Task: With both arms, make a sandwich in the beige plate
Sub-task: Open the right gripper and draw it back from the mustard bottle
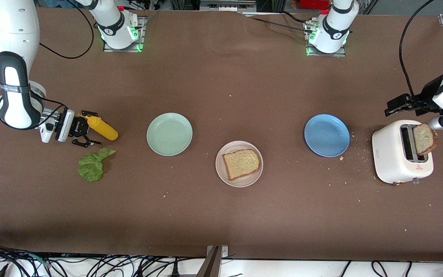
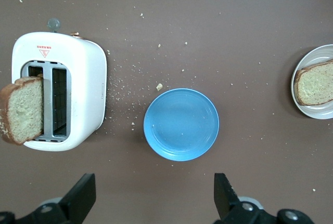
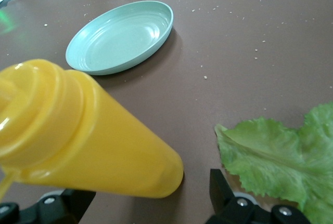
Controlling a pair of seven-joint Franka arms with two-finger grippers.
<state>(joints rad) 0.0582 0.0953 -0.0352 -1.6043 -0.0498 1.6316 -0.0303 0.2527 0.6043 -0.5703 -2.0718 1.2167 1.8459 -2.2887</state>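
One toasted bread slice (image 1: 241, 164) (image 2: 317, 82) lies on the beige plate (image 1: 244, 183) (image 2: 317, 113) at the table's middle. A second slice (image 1: 423, 138) (image 2: 23, 109) sticks up out of the white toaster (image 1: 392, 157) (image 2: 78, 78) at the left arm's end. The green lettuce leaf (image 1: 90, 165) (image 3: 281, 161) lies flat on the table at the right arm's end. My left gripper (image 1: 392, 107) (image 2: 153, 198) hangs open and empty over the table beside the toaster. My right gripper (image 1: 90, 129) (image 3: 148, 200) is low and open, its fingers just beside a lying yellow bottle (image 1: 102, 129) (image 3: 88, 141).
A mint-green plate (image 1: 169, 134) (image 3: 122, 37) stands between the bottle and the beige plate. A blue plate (image 1: 327, 135) (image 2: 181, 124) stands between the beige plate and the toaster. Crumbs are scattered around the toaster and the blue plate.
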